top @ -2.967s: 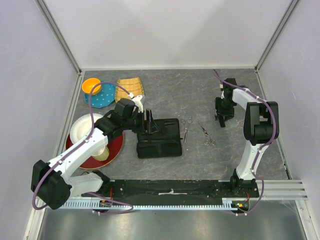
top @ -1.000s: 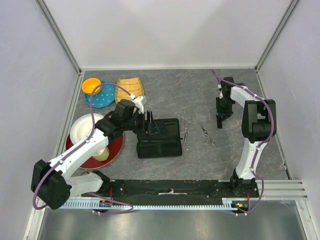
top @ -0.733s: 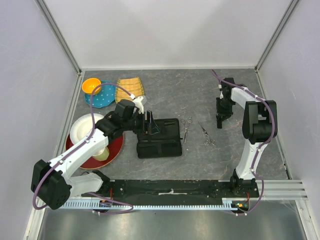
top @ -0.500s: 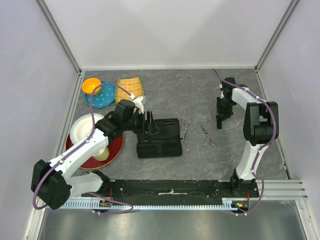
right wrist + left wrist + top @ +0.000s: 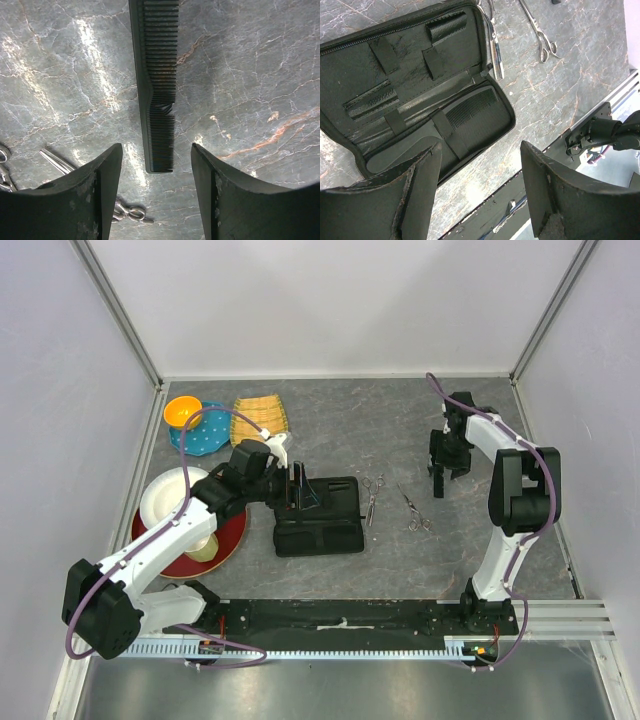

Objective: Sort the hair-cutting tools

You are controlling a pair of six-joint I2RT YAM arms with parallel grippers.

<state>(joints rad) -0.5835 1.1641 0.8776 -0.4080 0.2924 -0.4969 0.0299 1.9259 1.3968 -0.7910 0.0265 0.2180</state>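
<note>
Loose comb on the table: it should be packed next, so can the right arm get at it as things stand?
Probably yes. The right end effector hangs open over the comb, a finger on either side of its end, and the nearest scissors lie off to one side.

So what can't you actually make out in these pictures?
Top view: part of the loose comb is lost under the right gripper.
Right wrist view: the top edge cuts off that comb's far end; the gripper covers most of the scissors.
Left wrist view: a strap and the left gripper hide part of the cased comb.
</note>
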